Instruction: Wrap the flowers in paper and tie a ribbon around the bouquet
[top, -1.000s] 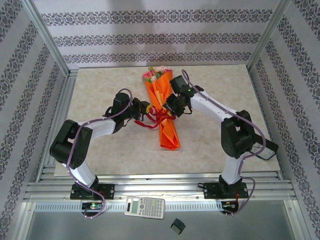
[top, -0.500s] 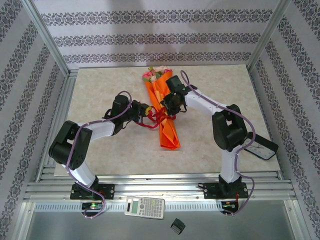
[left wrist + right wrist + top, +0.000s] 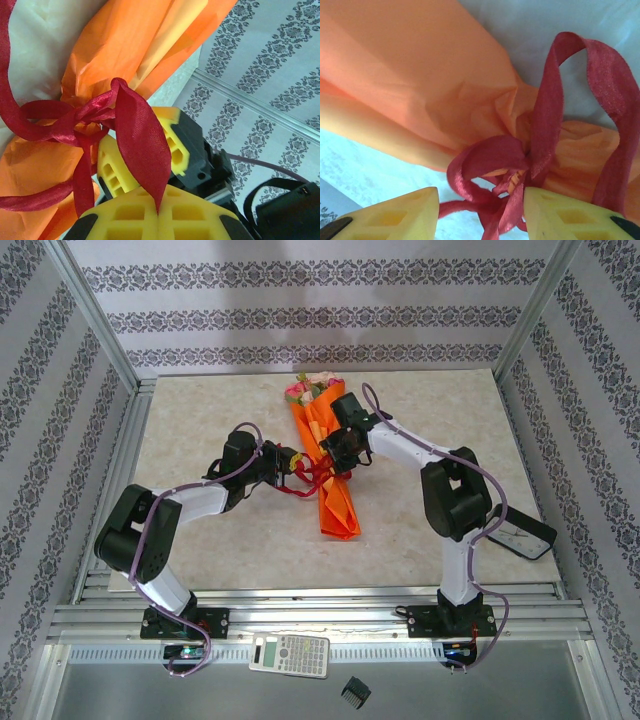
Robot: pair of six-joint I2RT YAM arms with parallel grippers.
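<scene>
The bouquet (image 3: 330,465) lies on the table, an orange paper (image 3: 125,45) cone with the flowers (image 3: 305,388) at its far end. A dark red ribbon (image 3: 318,478) is knotted around its middle. My left gripper (image 3: 292,462) sits just left of the knot. In the left wrist view this gripper (image 3: 159,212) is shut on one ribbon (image 3: 140,135) tail. My right gripper (image 3: 336,452) hovers over the cone on the knot's right. In the right wrist view it (image 3: 481,215) stands open with the ribbon (image 3: 490,160) knot and loops between its fingers (image 3: 400,215), against the paper (image 3: 420,75).
A calculator (image 3: 289,652) and a small black clip (image 3: 355,692) lie on the shelf in front of the arm bases. Aluminium rails (image 3: 300,612) border the table's near edge. Patterned walls (image 3: 300,315) close in the back and sides.
The right gripper's fingers have spread apart at the knot, and the right arm's elbow has swung left and folded in. The left arm still holds the ribbon tail in the same place.
</scene>
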